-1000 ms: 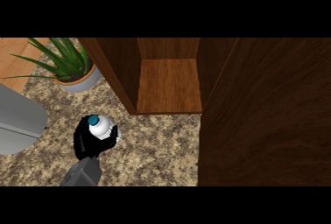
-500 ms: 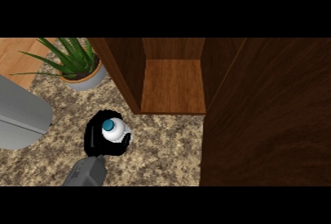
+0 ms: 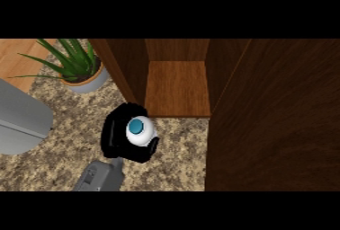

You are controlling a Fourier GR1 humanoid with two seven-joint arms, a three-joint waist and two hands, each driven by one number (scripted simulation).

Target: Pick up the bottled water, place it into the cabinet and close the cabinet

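Since prior frame: hand w/ bottle had shifted right and up toward cabinet mouth; view had stayed much the same, so plant and grey object sat about where they were.

Items, L to R:

1. Grey appliance: left edge, on worktop. Type n/k. Well apart from action.

2. Potted plant: green spiky leaves, pale pot, upper left, near cabinet's left wall. Untouched.

3. Hand: black, on grey forearm entering from below at view's left, so judged the left hand. Fingers were curled round bottle, holding it. Right hand: not visible.

4. Bottled water: seen from above, white body, teal cap. Upright as far as could be told. Carried in hand, just outside cabinet, close to front-left corner of shelf; not yet inside.

5. Cabinet: dark wood, open; lighter shelf floor showing. Left wall just above hand.

6. Cabinet door: dark panel filling right side, judged swung open. Closing not yet done.

Risks (judgement):
- Hand/bottle sat in line w/ left wall edge rather than centre of opening; straight push fwd could clip wall or shelf lip and tilt bottle. Cause: lateral offset.
- Height of bottle vs shelf level unreadable from steep view; too low = base catches front edge.
- Release near shelf front could leave bottle in door's path on closing.
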